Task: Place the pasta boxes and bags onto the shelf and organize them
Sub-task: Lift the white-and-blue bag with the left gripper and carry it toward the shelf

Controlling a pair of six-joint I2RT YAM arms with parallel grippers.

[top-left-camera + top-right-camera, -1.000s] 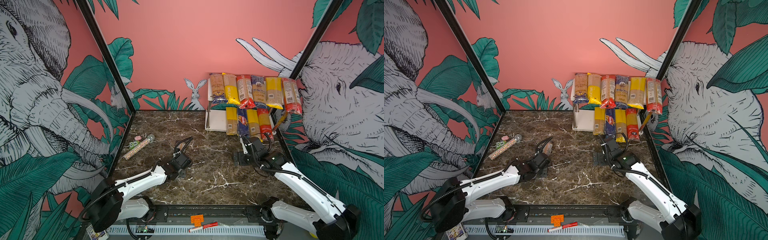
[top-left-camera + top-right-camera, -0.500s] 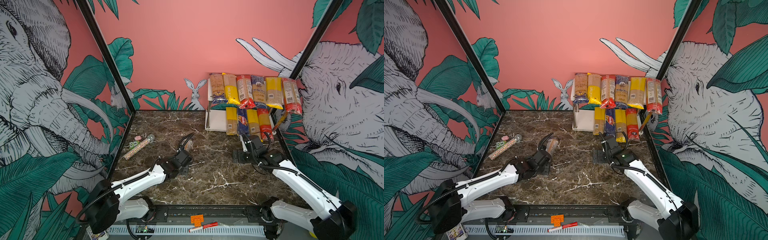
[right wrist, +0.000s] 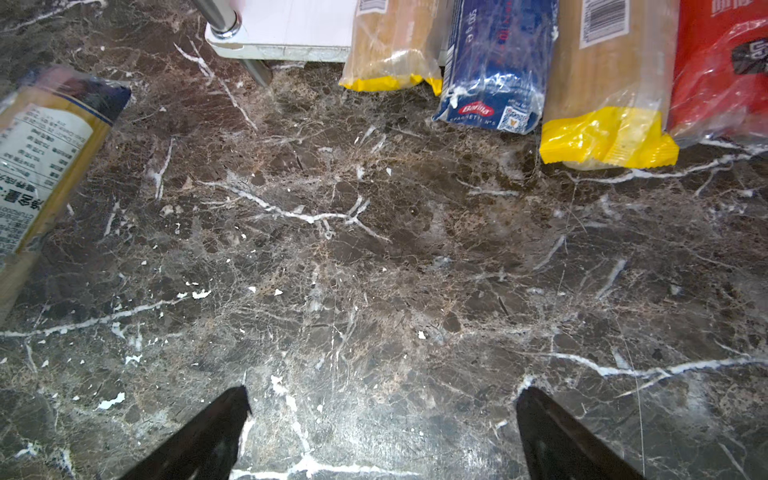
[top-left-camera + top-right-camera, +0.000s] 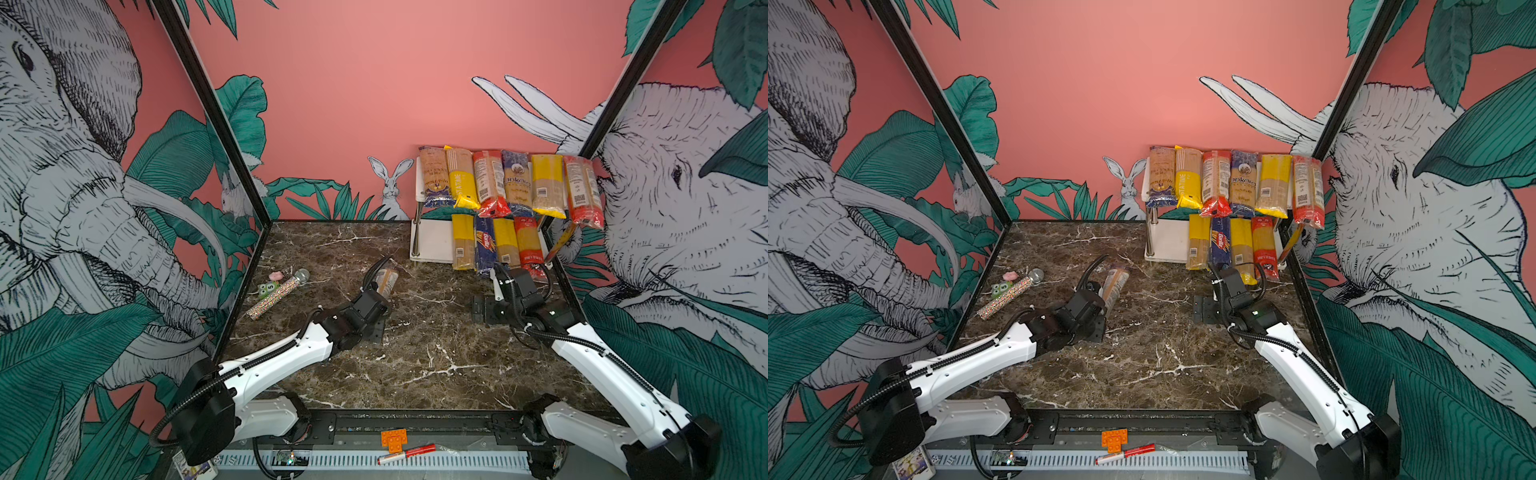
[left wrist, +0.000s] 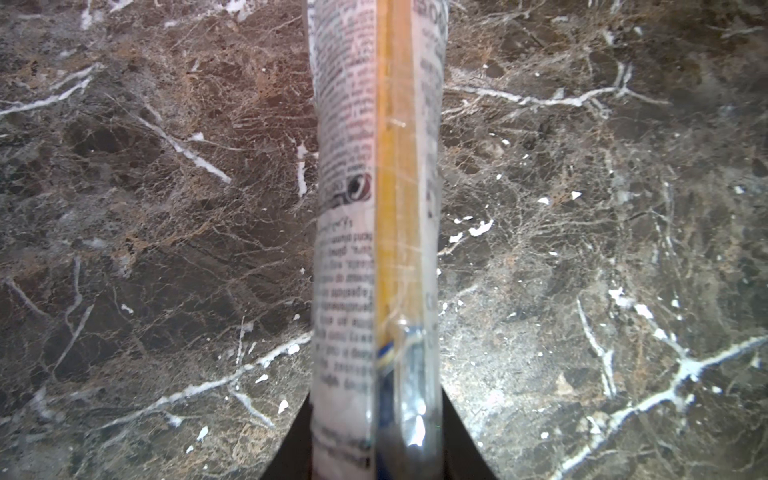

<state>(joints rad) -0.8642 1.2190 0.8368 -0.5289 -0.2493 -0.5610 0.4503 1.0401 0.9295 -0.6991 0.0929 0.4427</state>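
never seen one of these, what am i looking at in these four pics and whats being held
Two white robot arms work at a marble table. Two pictures look down from above, nearly the same view; the two close-ups come from a camera on each wrist. The left pincer is shut on a long spaghetti pack. The right pincer is open and empty. More packs lie on both levels of the white shelf at the back. A speckled tube lies at the left edge.

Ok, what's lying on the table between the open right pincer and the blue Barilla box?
Nothing: the right wrist view shows only bare marble table between the right pincer and the Barilla box.
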